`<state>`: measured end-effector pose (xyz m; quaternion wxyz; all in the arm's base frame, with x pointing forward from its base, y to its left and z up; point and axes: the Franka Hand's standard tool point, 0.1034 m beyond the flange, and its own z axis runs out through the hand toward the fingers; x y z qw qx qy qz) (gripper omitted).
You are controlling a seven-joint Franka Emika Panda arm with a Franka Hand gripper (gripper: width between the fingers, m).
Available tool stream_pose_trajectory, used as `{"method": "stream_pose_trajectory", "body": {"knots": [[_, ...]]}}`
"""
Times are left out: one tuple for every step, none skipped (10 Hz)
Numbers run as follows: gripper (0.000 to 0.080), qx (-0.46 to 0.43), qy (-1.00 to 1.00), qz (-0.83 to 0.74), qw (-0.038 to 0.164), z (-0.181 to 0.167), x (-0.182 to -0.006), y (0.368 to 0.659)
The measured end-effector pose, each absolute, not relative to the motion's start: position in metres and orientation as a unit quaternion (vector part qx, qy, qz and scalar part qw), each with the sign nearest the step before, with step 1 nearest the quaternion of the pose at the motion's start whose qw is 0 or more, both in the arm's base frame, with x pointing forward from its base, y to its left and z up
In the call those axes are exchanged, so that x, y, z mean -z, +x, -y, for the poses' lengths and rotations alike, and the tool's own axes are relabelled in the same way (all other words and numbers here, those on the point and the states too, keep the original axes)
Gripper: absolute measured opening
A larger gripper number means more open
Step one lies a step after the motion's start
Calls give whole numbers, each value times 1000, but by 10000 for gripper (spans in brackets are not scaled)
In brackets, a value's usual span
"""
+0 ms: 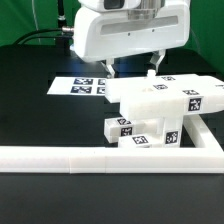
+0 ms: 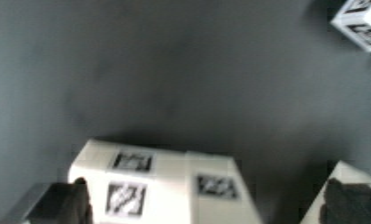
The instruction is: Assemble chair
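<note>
In the exterior view the gripper (image 1: 130,71) hangs with jaws spread wide and nothing between them, just above and behind the chair pieces (image 1: 150,125); this looks like an approach to a grasp, so it should descend straight, centre on one piece, and close only once both sides are bracketed; the pieces are chunky white plastic with black-and-white tags, a flat slab (image 1: 170,92) resting on shorter blocks, stacked in the corner of the L-shaped border rail (image 1: 90,158), near the marker board (image 1: 85,86) on the black table (image 1: 30,110); in the wrist view a tagged white block (image 2: 155,180) shows between the fingertips (image 2: 61,205), nearer one of them, so a sideways correction seems wise before closing; another tagged piece (image 2: 360,22) lies well apart.
</note>
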<state>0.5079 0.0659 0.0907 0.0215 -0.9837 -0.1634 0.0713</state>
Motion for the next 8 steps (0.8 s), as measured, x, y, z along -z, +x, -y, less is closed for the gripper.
{"method": "stream_pose_trajectory", "body": {"knots": [[649,-71,-988,131,27,-87,-86,505],[648,-58,-989,135,22,-104,-80,506],[648,-59,-988,140,23,-98,-82,507],[648,-59,-989,134,23,-94,-82,508],[648,-59,-989,135,23,-94,-81,508],[649,-60,-989,134,23,-94,-81,507],[648,-60,-989,134,23,-94,-80,506],[648,-66,-992,105,28,-96,-76,496]]}}
